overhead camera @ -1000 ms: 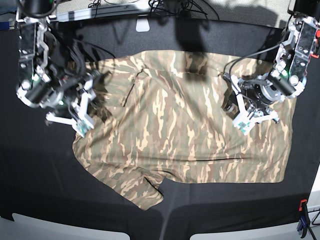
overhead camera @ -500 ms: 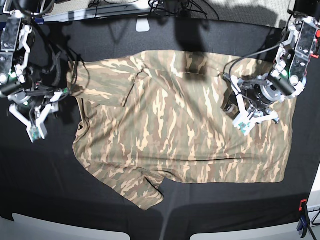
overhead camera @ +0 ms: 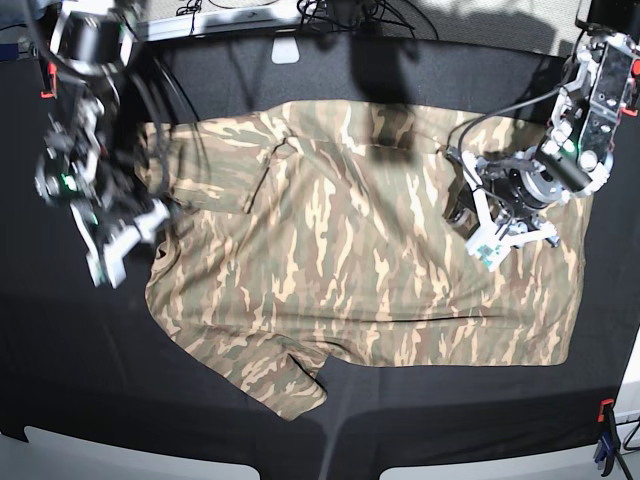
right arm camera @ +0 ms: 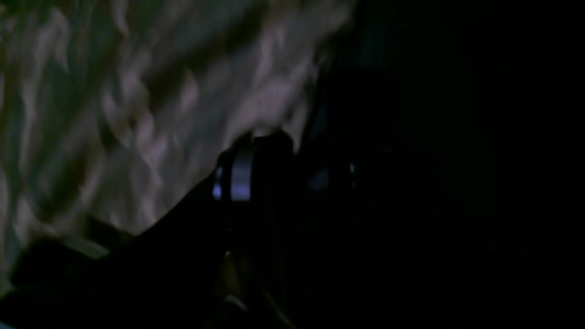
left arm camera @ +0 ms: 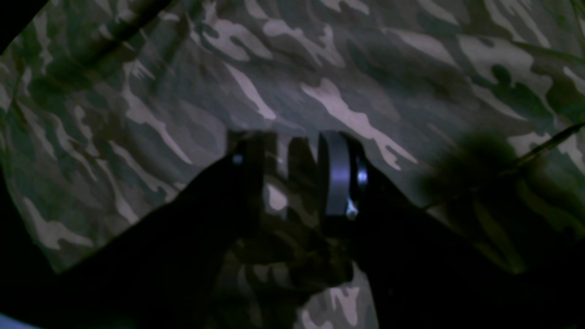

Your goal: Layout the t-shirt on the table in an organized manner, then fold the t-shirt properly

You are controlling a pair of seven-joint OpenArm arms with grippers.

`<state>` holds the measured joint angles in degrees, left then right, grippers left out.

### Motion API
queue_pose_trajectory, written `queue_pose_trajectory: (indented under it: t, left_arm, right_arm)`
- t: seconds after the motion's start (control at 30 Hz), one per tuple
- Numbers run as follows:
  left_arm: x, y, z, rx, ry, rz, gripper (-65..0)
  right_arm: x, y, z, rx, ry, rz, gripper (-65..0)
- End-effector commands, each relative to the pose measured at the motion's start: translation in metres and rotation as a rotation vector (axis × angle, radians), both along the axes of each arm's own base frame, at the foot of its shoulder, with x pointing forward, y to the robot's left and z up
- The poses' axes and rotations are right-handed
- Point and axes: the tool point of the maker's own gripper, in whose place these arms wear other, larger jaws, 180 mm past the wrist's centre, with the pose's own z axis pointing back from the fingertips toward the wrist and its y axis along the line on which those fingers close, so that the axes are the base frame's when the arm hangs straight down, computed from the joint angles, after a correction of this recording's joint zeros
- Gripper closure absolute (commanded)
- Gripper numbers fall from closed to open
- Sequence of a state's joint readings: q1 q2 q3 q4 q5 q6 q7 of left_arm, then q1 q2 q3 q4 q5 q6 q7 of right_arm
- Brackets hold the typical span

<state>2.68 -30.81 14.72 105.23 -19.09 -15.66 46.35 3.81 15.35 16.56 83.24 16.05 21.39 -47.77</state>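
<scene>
shirt flat on counter, both jaws empty

the t-shirt [overhead camera: 370,250] lies spread across the counter [overhead camera: 90,370], camo side up, one sleeve pointing toward the near edge, the other up by my right arm. my left jaws [overhead camera: 510,238] hang low over the shirt's right-hand part in the base view. wrist view shows my left fingers [left arm camera: 336,173] parted with camo fabric visible in the gap, nothing pinched. my right jaws [overhead camera: 112,252] sit at the shirt's far-left edge, over the black cloth beside the sleeve. that wrist view is dark and blurred, so i cannot tell whether they're spread or together.
</scene>
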Motion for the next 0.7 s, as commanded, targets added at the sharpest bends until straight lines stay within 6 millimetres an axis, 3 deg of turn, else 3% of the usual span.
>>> queue_pose_trajectory:
  t: [0.0,0.2,0.47,0.67]
  left_arm:
    - [0.008,0.000,0.014,-0.010,-0.052,-0.005,-18.3]
    - [0.009,0.000,0.014,-0.010,-0.052,-0.005,-18.3]
    - [0.009,-0.001,0.016,-0.016,-0.061,-0.007,-18.3]
    - [0.009,-0.001,0.016,-0.017,-0.061,-0.007,-18.3]
  right_arm:
    - [0.016,-0.003,0.020,-0.007,-0.064,-0.002,-22.8]
    - [0.019,-0.002,0.016,-0.071,-0.052,-0.005,-35.0]
    - [0.029,0.025,0.016,-0.045,-0.079,-0.001,-35.1]
    - [0.042,0.040,0.050,0.012,-0.186,0.021,-35.1]
